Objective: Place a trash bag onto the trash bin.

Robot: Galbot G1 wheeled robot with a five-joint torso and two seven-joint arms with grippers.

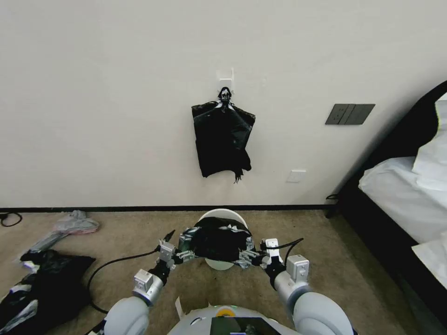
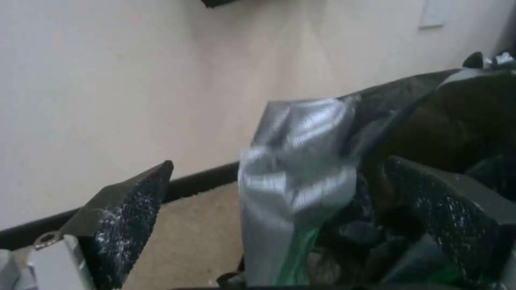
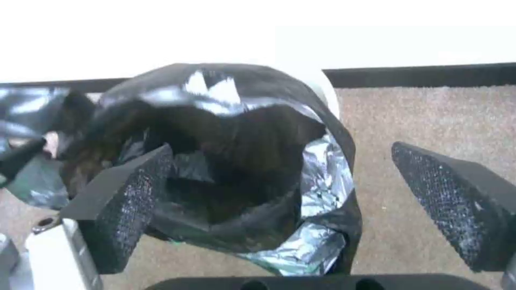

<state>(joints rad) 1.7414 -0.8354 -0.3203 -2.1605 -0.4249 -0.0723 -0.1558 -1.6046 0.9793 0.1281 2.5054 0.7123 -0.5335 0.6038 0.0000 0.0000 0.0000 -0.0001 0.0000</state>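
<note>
While the trash bag hides most of the trash bin, only rim slivers show. Left end effector and right end effector spread wide at its sides, clamping nothing. A bag bundle hangs behind.

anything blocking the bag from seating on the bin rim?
Nothing visible. The thin glossy black trash bag already drapes over the near part of the round cream-white plastic trash bin; the far rim is bare. The left gripper and right gripper, both open, flank the bag on the carpet side.
</note>
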